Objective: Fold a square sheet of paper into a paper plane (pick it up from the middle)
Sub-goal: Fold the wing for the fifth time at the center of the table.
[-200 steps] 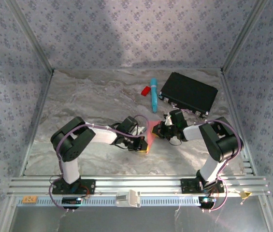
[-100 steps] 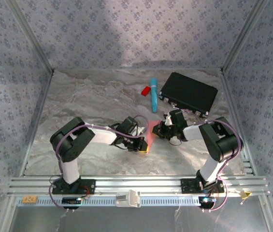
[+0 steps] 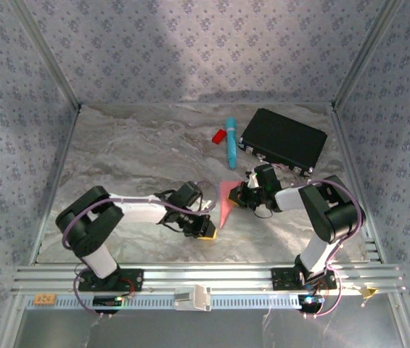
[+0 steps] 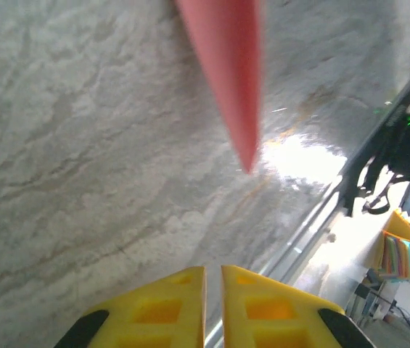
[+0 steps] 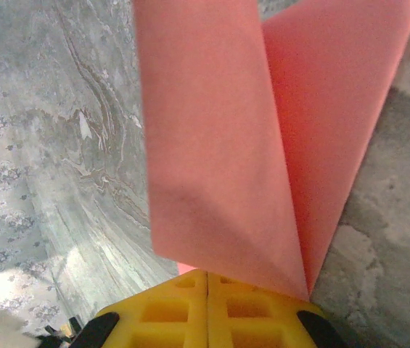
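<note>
Two pincers: the left pincer [image 3: 206, 230] and the right pincer [image 3: 239, 194]. One folded pink paper [image 3: 225, 203], held in the shut right pincer. Farther out, beyond the right pincer, are one blue pen [image 3: 231, 141], one small red piece [image 3: 219, 135] and one black case [image 3: 283, 140].

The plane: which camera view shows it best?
The right wrist view. There the plane is close and sharp, its two folded flaps meeting at the shut right gripper. In the top external view the plane is whole but small. The left wrist view shows the plane as a blurred pointed tip.
</note>
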`<state>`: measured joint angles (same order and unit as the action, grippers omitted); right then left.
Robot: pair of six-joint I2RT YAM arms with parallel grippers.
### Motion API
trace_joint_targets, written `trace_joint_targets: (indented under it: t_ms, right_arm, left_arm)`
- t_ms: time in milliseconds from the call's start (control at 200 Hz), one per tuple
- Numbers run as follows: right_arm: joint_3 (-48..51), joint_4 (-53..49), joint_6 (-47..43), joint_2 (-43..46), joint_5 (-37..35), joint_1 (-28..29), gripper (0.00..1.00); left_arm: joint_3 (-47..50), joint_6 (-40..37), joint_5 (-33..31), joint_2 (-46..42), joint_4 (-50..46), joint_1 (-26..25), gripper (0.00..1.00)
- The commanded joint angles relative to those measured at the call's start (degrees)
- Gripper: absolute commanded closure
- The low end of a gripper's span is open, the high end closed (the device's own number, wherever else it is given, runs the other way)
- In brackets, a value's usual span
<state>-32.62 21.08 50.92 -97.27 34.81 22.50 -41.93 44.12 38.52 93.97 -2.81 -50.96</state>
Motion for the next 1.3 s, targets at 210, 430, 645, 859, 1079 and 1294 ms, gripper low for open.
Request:
trace_joint_targets:
  t_ms: [210, 430, 645, 859, 1079, 1294]
  right_arm:
    - [1.1, -6.9, -1.6, -2.6, -6.4, 0.7, 0.93]
    - [1.2, -6.6, -1.7, -2.7, -6.2, 0.7, 0.93]
    - [1.1, -6.8, -1.7, -2.7, -6.1, 0.7, 0.93]
    - [1.2, -6.8, -1.7, -2.7, -6.2, 0.7, 0.93]
    - [1.3, -6.8, -1.7, -2.9, -6.3, 0.7, 0.93]
    - [1.4, -6.9, -1.8, -2.9, -6.4, 0.6, 0.93]
  left_arm:
    - [-7.5, 3.2, -0.6, -0.3, 5.2, 4.1, 0.90]
    - [-14.8, 5.5, 1.6, 10.0, 8.2, 3.6, 0.91]
    - [-17.7, 5.2, 2.2, 14.2, 8.9, 3.4, 0.90]
    - [-19.4, 4.6, 2.7, 17.0, 8.3, 3.1, 0.90]
    - [-20.6, 2.2, 1.6, 19.6, 4.7, 2.5, 0.89]
    - [-17.4, 2.0, 0.7, 21.0, 4.5, 1.0, 0.90]
